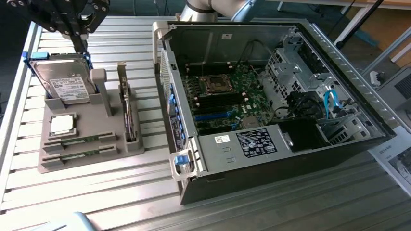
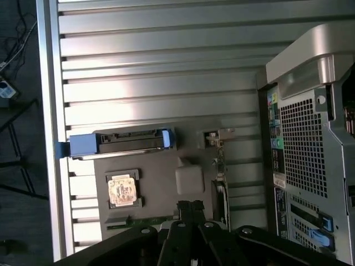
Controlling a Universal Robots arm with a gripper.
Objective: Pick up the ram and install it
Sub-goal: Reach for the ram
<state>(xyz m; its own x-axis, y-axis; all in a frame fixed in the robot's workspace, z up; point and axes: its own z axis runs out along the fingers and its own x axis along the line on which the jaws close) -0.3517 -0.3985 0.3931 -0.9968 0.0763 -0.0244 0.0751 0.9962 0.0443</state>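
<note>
Claw: black two-finger gripper point(image 1: 82, 47), clenched on nothing, above the silver hard drive point(image 1: 64, 83).
Ram: thin green circuit-board stick point(image 1: 78, 141), one of two alike, slotted in the grey plastic holder point(image 1: 96, 126), well apart from the claw.
Handling: likely best gripped mid-length, square across its faces, lifted straight.

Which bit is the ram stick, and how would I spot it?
To the exterior view's left of the open computer case sits a grey holder. At its camera-side end lie two thin green sticks; the ram is the one next to the square silver processor. It sits low, unlike the taller green card standing on edge.
</note>
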